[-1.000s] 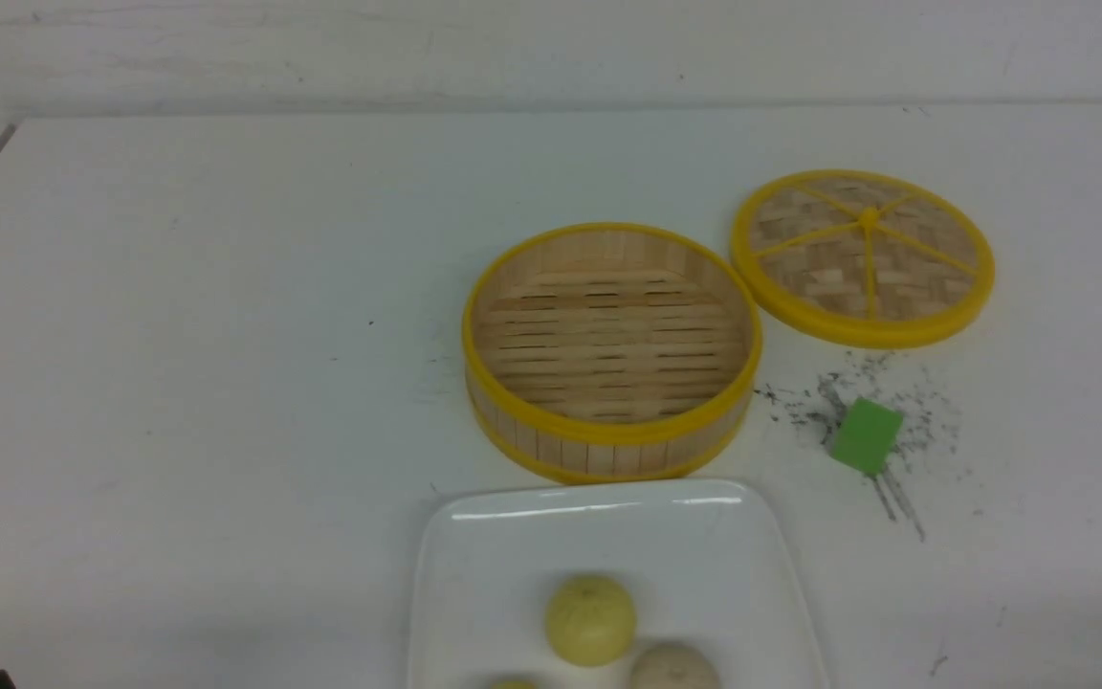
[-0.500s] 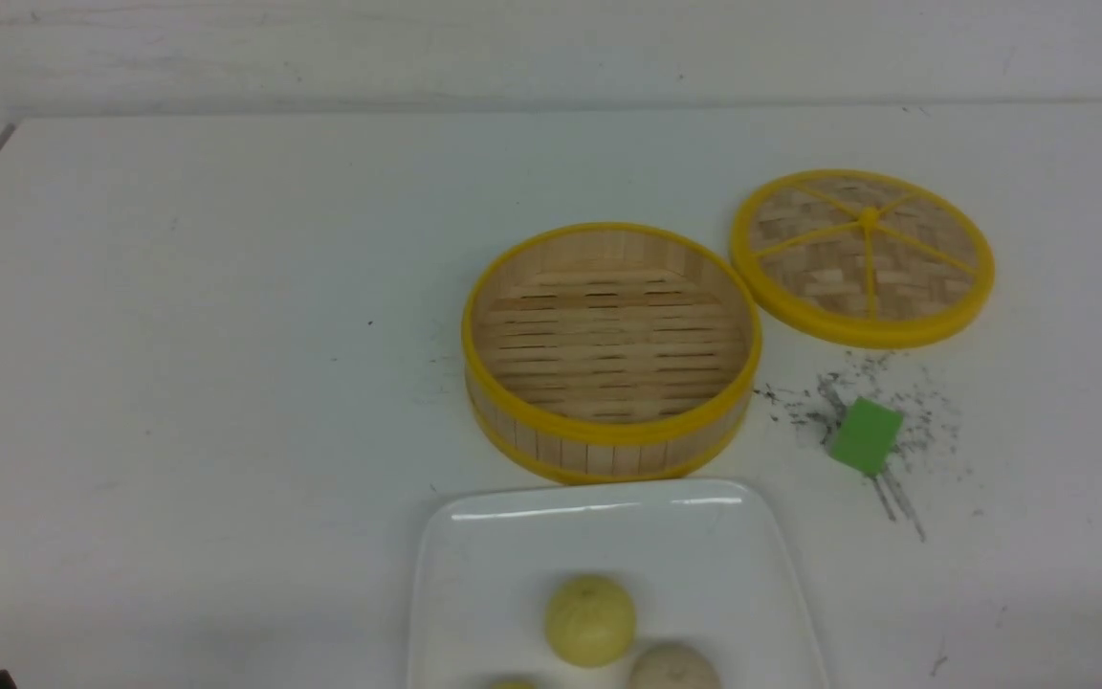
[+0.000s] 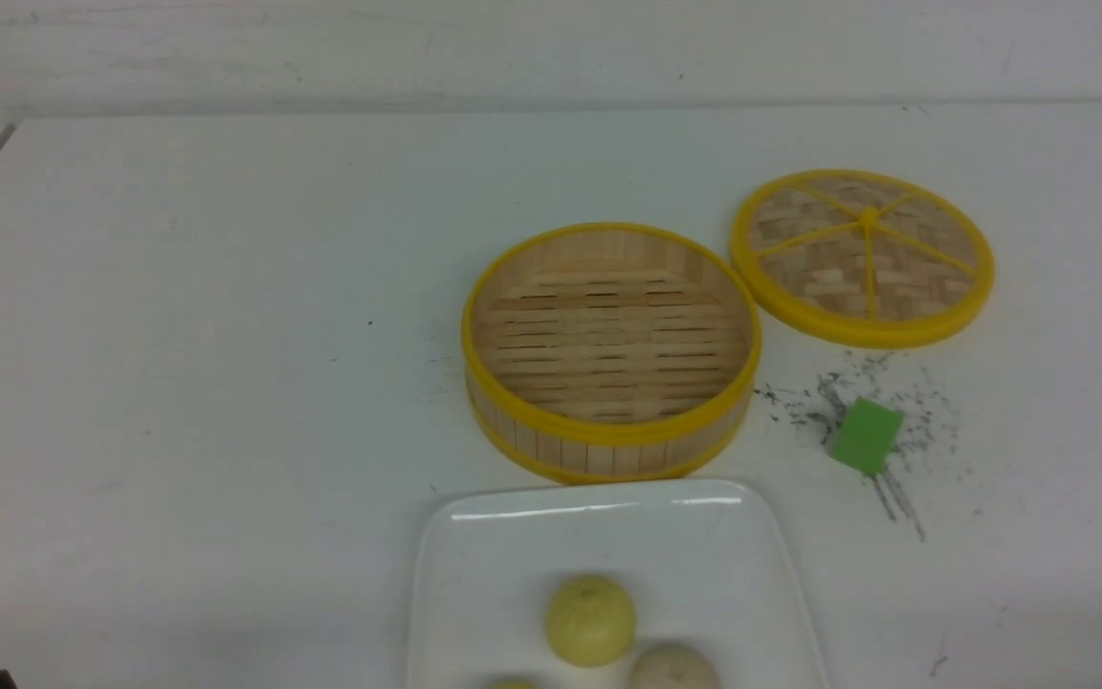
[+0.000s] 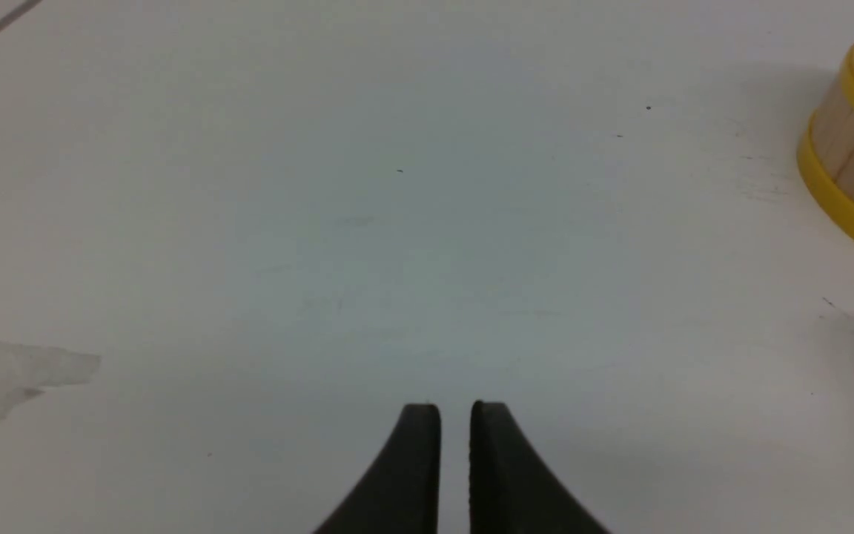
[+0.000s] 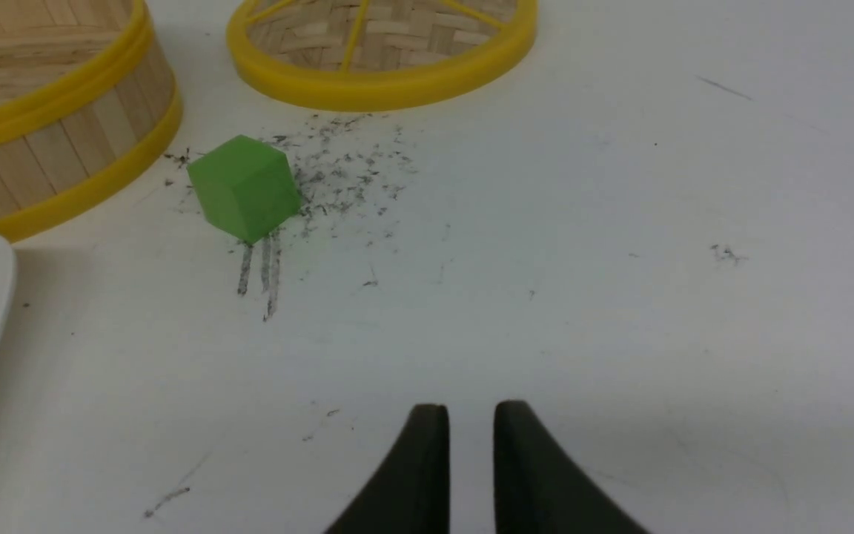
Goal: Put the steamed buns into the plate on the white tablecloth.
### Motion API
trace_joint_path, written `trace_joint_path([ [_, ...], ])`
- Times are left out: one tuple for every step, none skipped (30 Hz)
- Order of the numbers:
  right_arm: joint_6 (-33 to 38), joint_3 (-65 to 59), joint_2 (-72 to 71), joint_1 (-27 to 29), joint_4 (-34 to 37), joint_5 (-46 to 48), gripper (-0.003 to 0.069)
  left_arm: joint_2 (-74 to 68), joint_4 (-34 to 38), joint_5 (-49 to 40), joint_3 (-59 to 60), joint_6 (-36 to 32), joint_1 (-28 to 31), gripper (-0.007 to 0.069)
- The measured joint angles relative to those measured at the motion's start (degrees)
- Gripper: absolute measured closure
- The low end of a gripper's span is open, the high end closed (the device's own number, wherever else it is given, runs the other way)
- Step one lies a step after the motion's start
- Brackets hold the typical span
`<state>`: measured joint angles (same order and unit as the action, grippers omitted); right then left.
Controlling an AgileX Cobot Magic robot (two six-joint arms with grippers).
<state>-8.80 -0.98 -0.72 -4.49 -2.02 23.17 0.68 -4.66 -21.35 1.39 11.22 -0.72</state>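
Nothing on the tablecloth (image 3: 207, 316) has shifted since the earlier front pictures. The plate (image 3: 474, 574) lies at the near edge, centre, with three buns on it: a yellow-green bun (image 3: 590, 619), an off-white bun (image 3: 673, 668) to its near right, and a third bun (image 3: 513, 683) barely showing at the frame's edge. Just beyond the plate stands the empty steamer (image 3: 611, 349); its lid (image 3: 863, 256) lies flat to the far right, and a green cube (image 3: 865, 435) sits on scuff marks between lid and plate. The left gripper (image 4: 455, 409) hovers over bare cloth, jaws a narrow slit apart, holding nothing. The right gripper (image 5: 471, 411) likewise has a slim gap and grips nothing.
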Motion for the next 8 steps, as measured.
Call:
trace_joint_path([
  [0.00,0.00,0.00,0.00,0.00,0.00,0.0540,0.00,0.00,0.00,0.00,0.00,0.00,0.0530],
  [0.00,0.00,0.00,0.00,0.00,0.00,0.0538,0.00,0.00,0.00,0.00,0.00,0.00,0.0529],
  [0.00,0.00,0.00,0.00,0.00,0.00,0.0537,0.00,0.00,0.00,0.00,0.00,0.00,0.0526],
  [0.00,0.00,0.00,0.00,0.00,0.00,0.0537,0.00,0.00,0.00,0.00,0.00,0.00,0.0526],
  [0.00,0.00,0.00,0.00,0.00,0.00,0.0535,0.00,-0.05,-0.05,0.00,0.00,0.00,0.0524],
  [0.00,0.00,0.00,0.00,0.00,0.00,0.0533,0.00,-0.12,-0.04,0.00,0.00,0.00,0.0521],
  [0.00,0.00,0.00,0.00,0.00,0.00,0.0533,0.00,-0.23,-0.04,0.00,0.00,0.00,0.0521],
  [0.00,0.00,0.00,0.00,0.00,0.00,0.0530,0.00,-0.65,-0.04,0.00,0.00,0.00,0.0518],
])
